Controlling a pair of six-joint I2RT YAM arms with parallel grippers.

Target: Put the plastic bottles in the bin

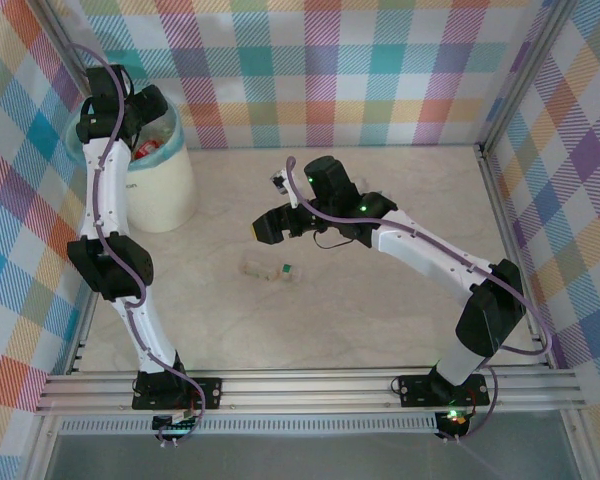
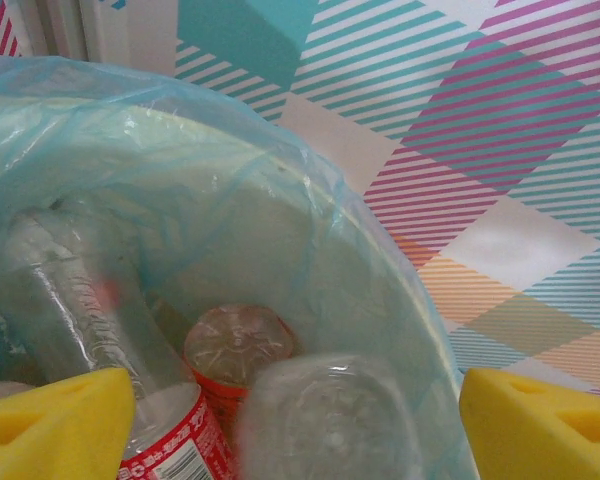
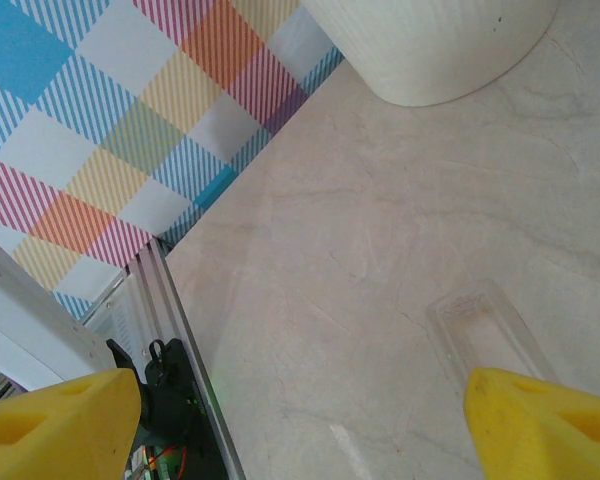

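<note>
**Ana:** Where were the bottles at that point?

**Ben:** Several lay inside the bin (image 1: 166, 198) at the far left of the tabletop (image 1: 380, 320). I could make out a red-labelled bottle (image 2: 170, 445) and two or three clear ones under the teal liner (image 2: 130, 130). One clear bottle (image 1: 268, 268) lay on its side out near the middle, with its green cap (image 1: 287, 269) pointing right.

**Ana:** And the pincers?

**Ben:** The left pincer (image 2: 298, 430) hung over the bin's mouth. Its yellow pads were spread wide and gripped nothing. The right pincer (image 3: 302, 425) hovered above the tabletop just beyond the lone bottle, also fully spread and empty.

**Ana:** So the pickup fell to the right arm. How would you have done it well?

**Ben:** I'd have centred first. From the right wrist, the bottle sat off toward one pad rather than midway between them. I'd have shifted the pincer over the bottle and turned it so the pads straddled the body across its width. Then I'd have lowered it until the pads were level with the body's widest part.

**Ana:** Any risks?

**Ben:** It looked like thin, light plastic. A crooked squeeze would probably have sent it rolling, and a hard one would have crushed it. I'd have closed gently on the middle of the body, not the cap end. I'd also have had the left arm pull clear of the bin before the right one carried the bottle over.
</note>
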